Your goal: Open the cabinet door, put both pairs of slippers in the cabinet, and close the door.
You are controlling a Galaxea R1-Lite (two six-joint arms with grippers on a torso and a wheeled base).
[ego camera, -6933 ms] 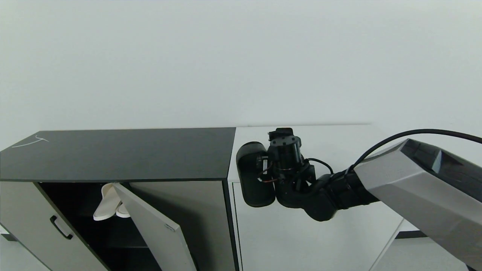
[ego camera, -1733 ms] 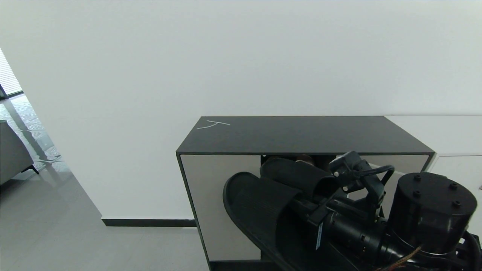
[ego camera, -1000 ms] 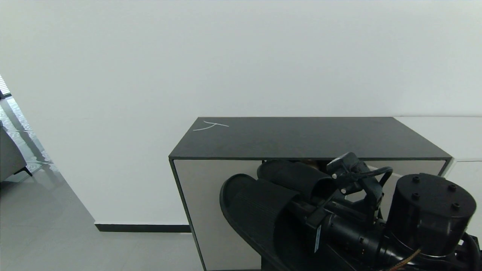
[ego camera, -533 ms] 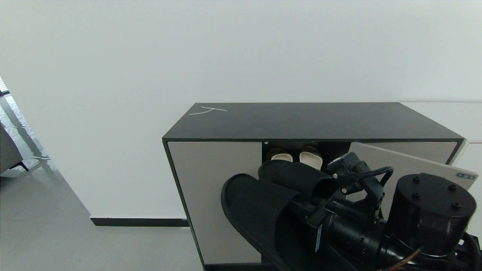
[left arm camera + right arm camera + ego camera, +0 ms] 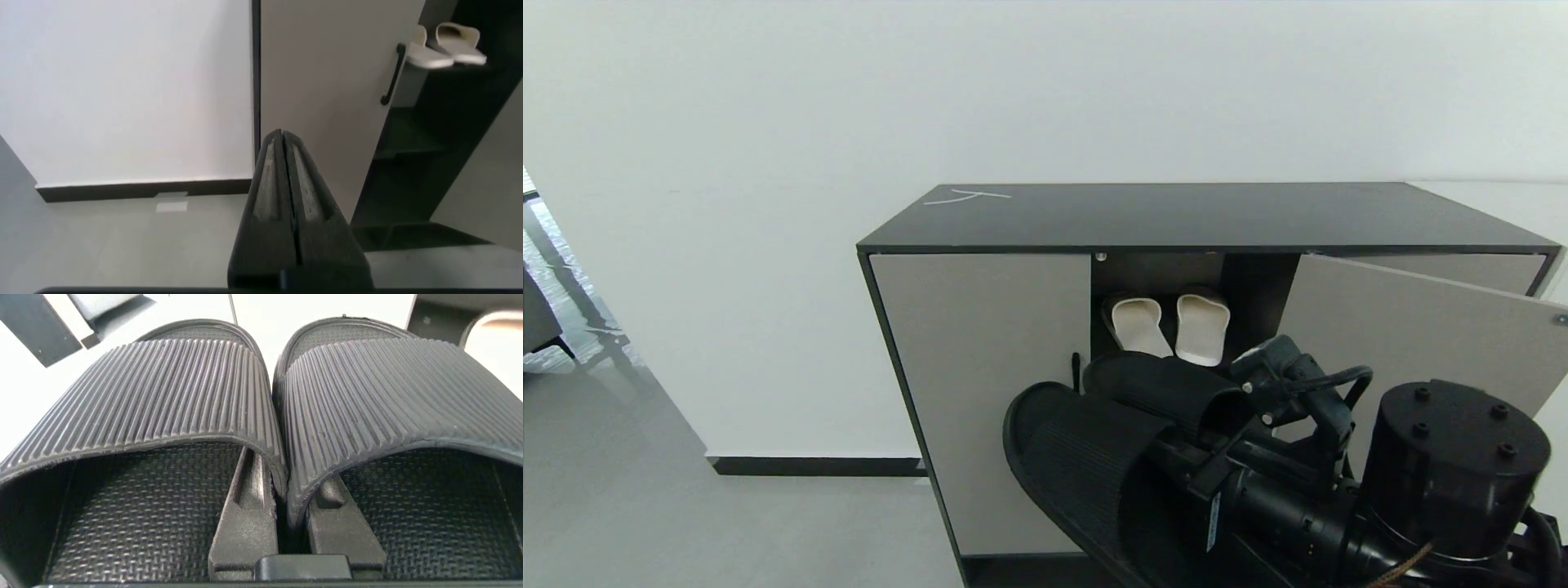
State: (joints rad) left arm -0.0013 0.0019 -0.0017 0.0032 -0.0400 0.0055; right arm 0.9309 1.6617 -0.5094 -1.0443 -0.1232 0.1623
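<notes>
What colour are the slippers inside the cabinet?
The slippers are white; the head view shows them best.

A gap lies between the shut grey left cabinet door [image 5: 980, 392] and the swung-out grey right door [image 5: 1413, 327]. White foam slippers [image 5: 1135, 322] fill its upper shelf [image 5: 470, 69]; the dark shelf below [image 5: 404, 151] has room; black ribbed slippers [image 5: 1094, 457] crowd its near side.

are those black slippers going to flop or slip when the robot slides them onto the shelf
Probably fairly stiff: the black slippers jut from the right tool without visibly sagging. Likely light, since one pinch carries both. Ribbed straps and textured footbeds suggest grip, not slipperiness.
</notes>
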